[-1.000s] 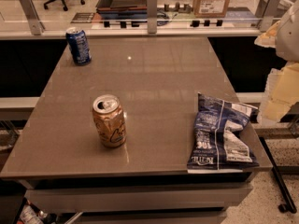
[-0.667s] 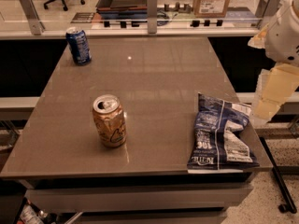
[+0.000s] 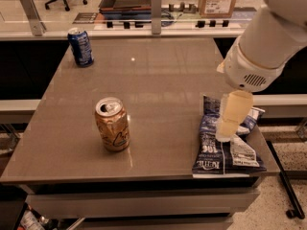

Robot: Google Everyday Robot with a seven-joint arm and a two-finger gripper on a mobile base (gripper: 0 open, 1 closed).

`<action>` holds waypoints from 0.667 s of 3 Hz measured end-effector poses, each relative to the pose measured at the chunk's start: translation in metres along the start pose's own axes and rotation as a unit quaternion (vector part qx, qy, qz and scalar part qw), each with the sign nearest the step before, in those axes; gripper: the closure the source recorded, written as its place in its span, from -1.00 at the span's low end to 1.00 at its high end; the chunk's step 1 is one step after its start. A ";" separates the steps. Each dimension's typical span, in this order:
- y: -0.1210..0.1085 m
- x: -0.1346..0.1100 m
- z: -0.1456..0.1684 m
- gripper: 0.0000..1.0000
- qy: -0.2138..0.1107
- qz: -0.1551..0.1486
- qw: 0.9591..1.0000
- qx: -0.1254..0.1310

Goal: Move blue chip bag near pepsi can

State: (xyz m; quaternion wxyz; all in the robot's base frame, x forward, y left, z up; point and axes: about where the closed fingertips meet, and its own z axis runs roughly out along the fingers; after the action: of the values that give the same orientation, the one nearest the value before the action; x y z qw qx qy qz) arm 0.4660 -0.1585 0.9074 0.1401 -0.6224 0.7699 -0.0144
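Directly below the tool (image 3: 226,132), whose opening I cannot tell, the bag (image 3: 229,158) could slide off the surface (image 3: 158,75) if nudged.

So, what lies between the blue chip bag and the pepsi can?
Only bare table, in the camera view; the gold can stands off that line. The gripper hangs over the blue chip bag.

Gripper (image 3: 225,132) over blue chip bag (image 3: 212,153): I saw open tabletop (image 3: 163,75) toward ten o'clock, gold can (image 3: 112,124) at nine.
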 end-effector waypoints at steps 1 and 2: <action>0.014 -0.002 0.051 -1.00 -0.021 0.008 0.999 -0.037; 0.022 0.003 0.094 -1.00 -0.034 0.009 0.997 -0.062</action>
State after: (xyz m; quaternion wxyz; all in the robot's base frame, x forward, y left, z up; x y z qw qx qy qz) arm 0.4661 -0.1419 0.8122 0.1273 -0.6233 0.7696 0.0559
